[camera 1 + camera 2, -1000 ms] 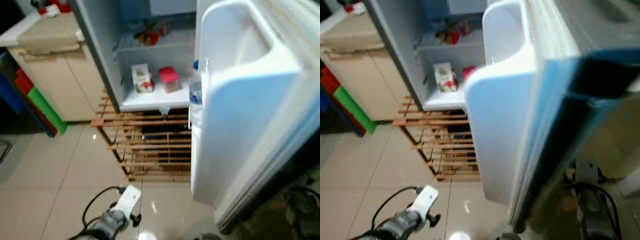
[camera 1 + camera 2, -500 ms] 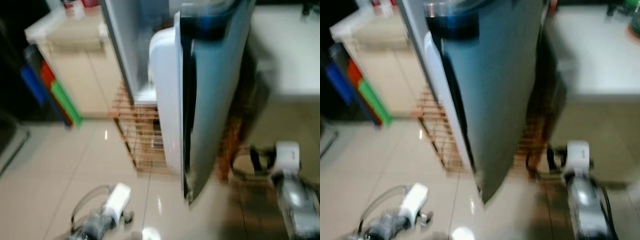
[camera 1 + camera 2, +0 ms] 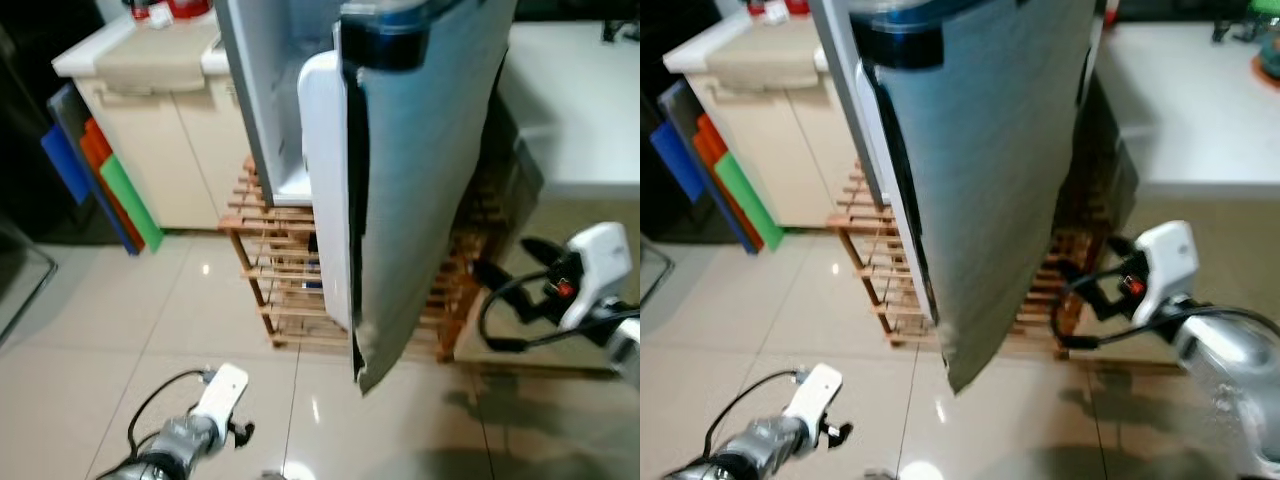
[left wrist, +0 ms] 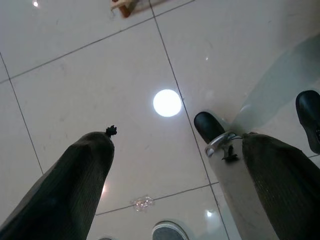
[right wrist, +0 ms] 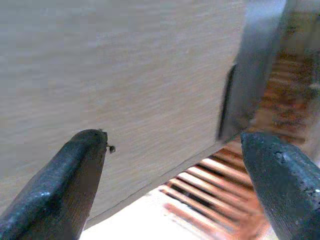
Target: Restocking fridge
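Left eye view: the fridge door (image 3: 420, 170) stands upright, its long axis vertical, seen nearly edge-on so that it hides most of the fridge (image 3: 262, 90) interior; only a sliver of the white inner wall shows. The door's white inner liner (image 3: 325, 180) faces the opening. Below sits a wooden slatted rack (image 3: 285, 290), partly covered by the door. The left arm (image 3: 195, 435) hangs low over the tiled floor (image 3: 100, 330), its fingers near the bottom frame edge. The right arm (image 3: 590, 280) is raised beside the door's outer face, its fingers in sight. A cream cabinet (image 3: 165, 130) stands at the left and a white bench (image 3: 580, 90) at the right.

Right eye view: same scene; the door's grey outer face fills the middle.

Left wrist view: the left hand (image 4: 172, 150) is spread wide, empty, above the glossy tiles.

Right wrist view: the right hand (image 5: 175, 150) is spread wide, empty, close to the door's grey face, rack slats blurred beyond
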Tool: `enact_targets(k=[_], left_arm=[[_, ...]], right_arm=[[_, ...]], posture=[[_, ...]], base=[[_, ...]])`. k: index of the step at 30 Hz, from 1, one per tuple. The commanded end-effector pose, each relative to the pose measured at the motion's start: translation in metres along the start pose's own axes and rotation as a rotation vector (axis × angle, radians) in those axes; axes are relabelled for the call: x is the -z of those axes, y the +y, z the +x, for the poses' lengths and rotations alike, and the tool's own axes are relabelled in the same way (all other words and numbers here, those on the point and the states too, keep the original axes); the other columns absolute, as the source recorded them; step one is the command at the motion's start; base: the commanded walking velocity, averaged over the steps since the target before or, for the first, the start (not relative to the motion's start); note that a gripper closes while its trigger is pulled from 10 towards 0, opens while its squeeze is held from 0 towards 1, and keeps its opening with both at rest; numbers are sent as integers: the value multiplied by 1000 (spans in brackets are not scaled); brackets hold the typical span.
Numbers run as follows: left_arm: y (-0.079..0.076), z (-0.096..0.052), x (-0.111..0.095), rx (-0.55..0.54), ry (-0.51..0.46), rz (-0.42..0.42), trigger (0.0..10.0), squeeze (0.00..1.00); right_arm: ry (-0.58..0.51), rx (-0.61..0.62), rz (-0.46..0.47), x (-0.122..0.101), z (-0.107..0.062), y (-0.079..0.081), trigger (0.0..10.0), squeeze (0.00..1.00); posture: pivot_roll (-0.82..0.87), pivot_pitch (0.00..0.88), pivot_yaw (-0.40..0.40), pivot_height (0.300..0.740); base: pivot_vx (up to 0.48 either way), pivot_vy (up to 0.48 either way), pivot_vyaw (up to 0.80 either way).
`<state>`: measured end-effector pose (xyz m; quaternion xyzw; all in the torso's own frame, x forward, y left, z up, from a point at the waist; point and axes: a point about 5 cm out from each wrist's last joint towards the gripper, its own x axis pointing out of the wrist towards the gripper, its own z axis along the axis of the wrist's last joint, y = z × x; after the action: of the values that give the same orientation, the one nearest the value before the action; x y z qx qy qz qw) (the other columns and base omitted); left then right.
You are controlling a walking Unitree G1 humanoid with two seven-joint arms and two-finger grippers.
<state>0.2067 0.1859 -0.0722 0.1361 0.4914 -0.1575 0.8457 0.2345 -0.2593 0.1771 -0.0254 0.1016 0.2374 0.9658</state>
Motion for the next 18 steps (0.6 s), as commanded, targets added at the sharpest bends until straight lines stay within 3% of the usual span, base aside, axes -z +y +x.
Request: enact_targets(k=[1,5,8,17,18], left_arm=[[3,-1,-1,-5,4,12,10000,0],[2,0,-5,-5,-4,18,10000,0],[1,1,-10,-12,-20,11,10000,0],[-2,1,-9,-9,-26,-1,10000,0],[-3,1,-9,-6,-28,-4,10000,0]], right_arm=[[-34,-91,32,-11,-2,10,10000,0],[-73,-142,71,-18,8,23,10000,0],[-108,-198,118,-24,27,38,10000,0],[-153,-323,189,-35,44,59,10000,0],[-172,-359,198,-40,53,66,10000,0]], posture=[[-205,0,135,740],[-203,0,136,740],[-193,0,129,740],[-171,0,113,740],[-171,0,113,740]], base=[[0,0,0],[0,0,0],[0,0,0],[0,0,0],[0,0,0]])
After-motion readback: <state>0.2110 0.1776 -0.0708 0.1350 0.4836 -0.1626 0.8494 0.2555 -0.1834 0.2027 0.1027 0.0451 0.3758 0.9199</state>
